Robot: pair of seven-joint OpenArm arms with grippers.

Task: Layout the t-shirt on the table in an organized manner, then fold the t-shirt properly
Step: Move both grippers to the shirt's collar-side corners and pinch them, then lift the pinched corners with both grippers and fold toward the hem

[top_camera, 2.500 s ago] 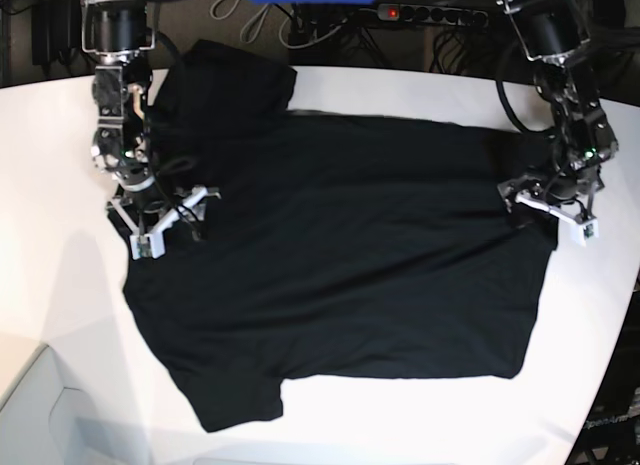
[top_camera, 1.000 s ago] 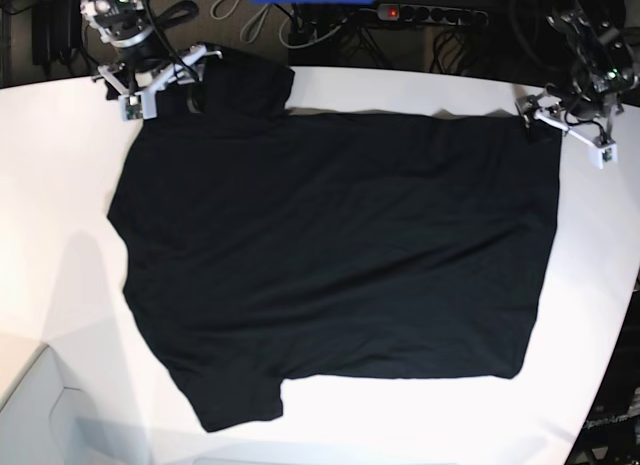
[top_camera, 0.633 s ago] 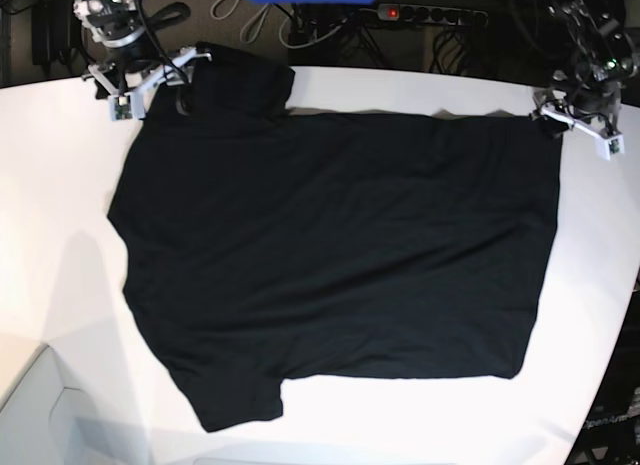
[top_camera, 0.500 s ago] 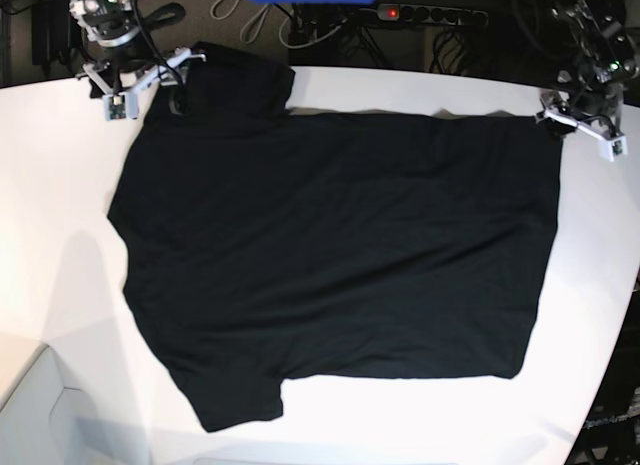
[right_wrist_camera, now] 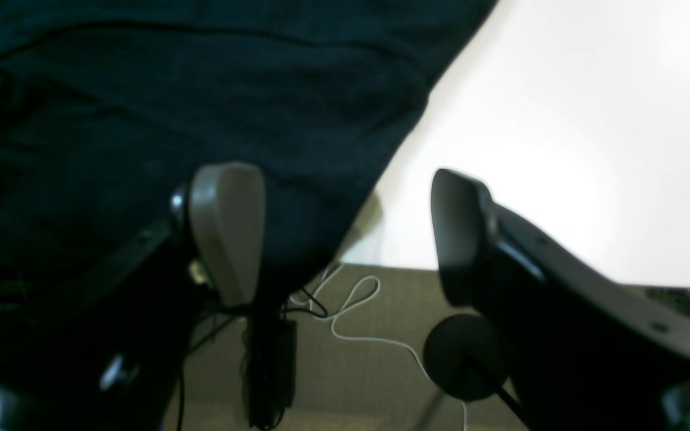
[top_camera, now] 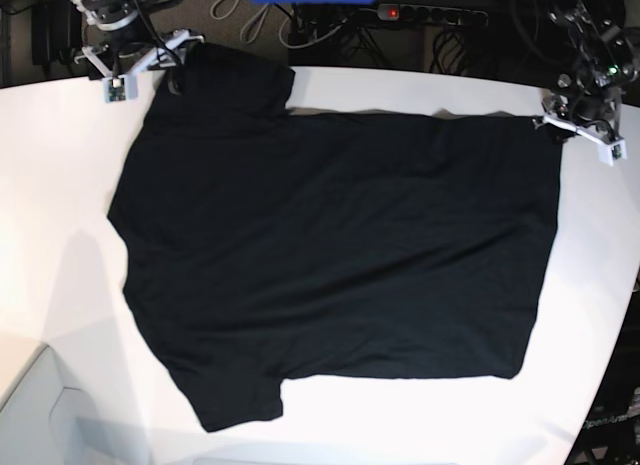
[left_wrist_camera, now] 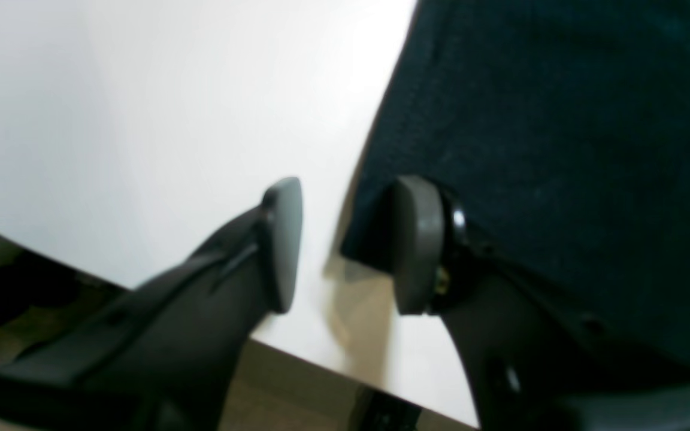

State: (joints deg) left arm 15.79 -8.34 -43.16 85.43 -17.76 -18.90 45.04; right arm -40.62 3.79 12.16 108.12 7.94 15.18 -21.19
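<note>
Bright overhead light, blurred wrist views

The t-shirt (top_camera: 330, 245) is matt black knit cloth with a fine, slightly fuzzy weave. The table (top_camera: 60, 185) is smooth, faintly glossy white. Gripper pads (left_wrist_camera: 417, 239) look matt grey plastic.

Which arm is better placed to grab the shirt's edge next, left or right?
Probably left: the left gripper brackets the t-shirt corner on the table with a narrow gap. The right gripper stands wide open over the cloth's edge.
</note>
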